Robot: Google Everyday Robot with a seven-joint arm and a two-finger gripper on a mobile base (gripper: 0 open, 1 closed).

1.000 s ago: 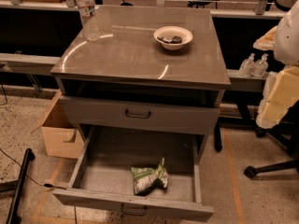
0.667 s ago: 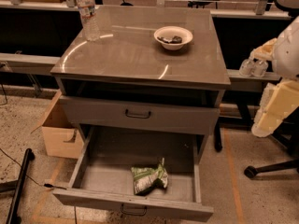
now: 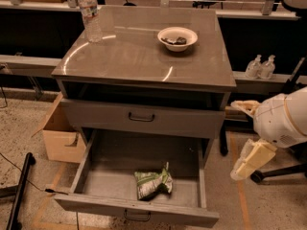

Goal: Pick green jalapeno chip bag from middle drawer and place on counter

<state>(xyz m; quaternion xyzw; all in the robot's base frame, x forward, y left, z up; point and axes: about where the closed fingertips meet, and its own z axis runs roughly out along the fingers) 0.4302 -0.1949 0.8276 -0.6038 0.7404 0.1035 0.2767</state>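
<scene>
1. Hand (image 3: 250, 159) hangs at the frame's right edge, outside the open drawer (image 3: 115, 157); it is open.
2. Chip bag (image 3: 152, 183) lies low centre, in the drawer.
3. Reaching in could clip the drawer wall; crumpled foil may slip.

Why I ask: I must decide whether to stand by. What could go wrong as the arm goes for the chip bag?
The gripper hangs right of the cabinet, outside the open drawer; swinging in, it may clip the side wall or the shut drawer above.
The chip bag is crumpled and may slip from a grasp.
A bowl and a water bottle stand on the counter; careless placing could knock them.
</scene>
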